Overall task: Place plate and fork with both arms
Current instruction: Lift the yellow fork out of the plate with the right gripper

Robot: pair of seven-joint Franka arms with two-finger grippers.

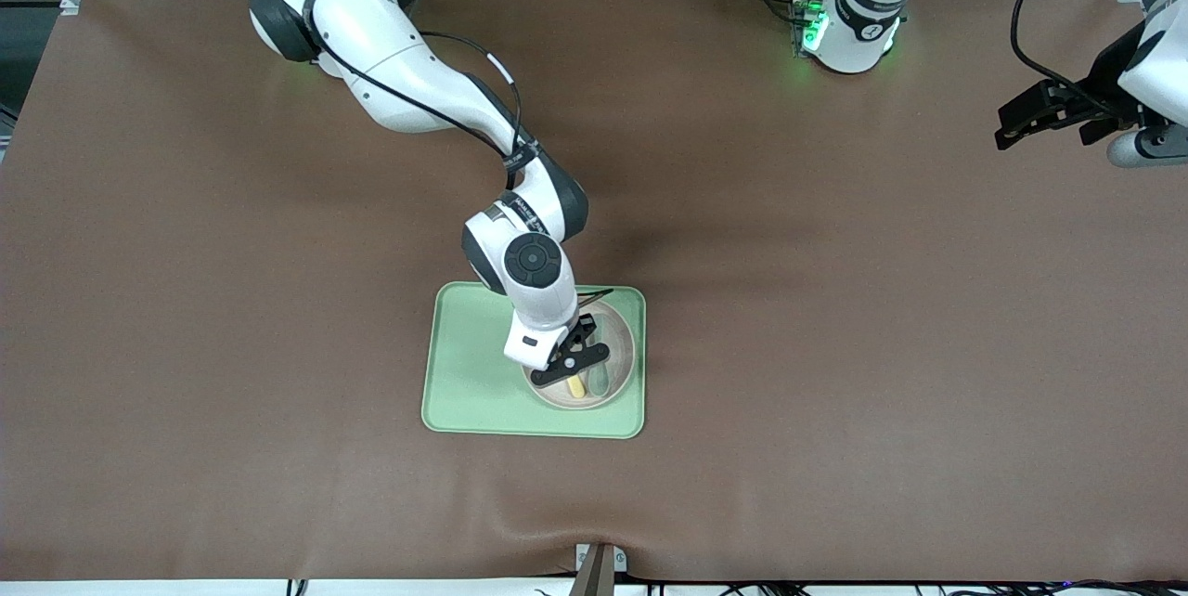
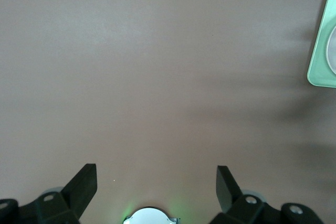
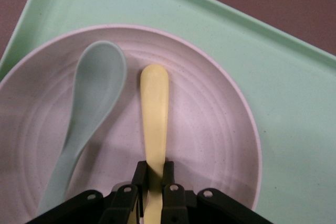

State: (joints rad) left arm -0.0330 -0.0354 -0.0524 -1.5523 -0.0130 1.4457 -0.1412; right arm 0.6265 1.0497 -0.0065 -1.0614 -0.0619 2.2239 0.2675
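The pale pink plate (image 1: 620, 364) sits on the light-green tray (image 1: 464, 373), at the tray's end toward the left arm. It also shows in the right wrist view (image 3: 210, 129). The pale yellow fork (image 3: 155, 108) lies in the plate, handle end showing, beside a grey-green spoon (image 3: 92, 98). My right gripper (image 3: 153, 174) is down in the plate and shut on the fork's shaft; in the front view it (image 1: 568, 366) hides most of the fork (image 1: 577, 386). My left gripper (image 2: 156, 184) is open and empty, held up over bare table near the left arm's end (image 1: 1049, 118).
The brown table cover (image 1: 835, 299) spreads all round the tray. The tray's corner (image 2: 321, 51) shows in the left wrist view. The left arm's base (image 1: 849, 25) stands at the table's edge farthest from the front camera. A clamp (image 1: 599, 568) sits at the nearest edge.
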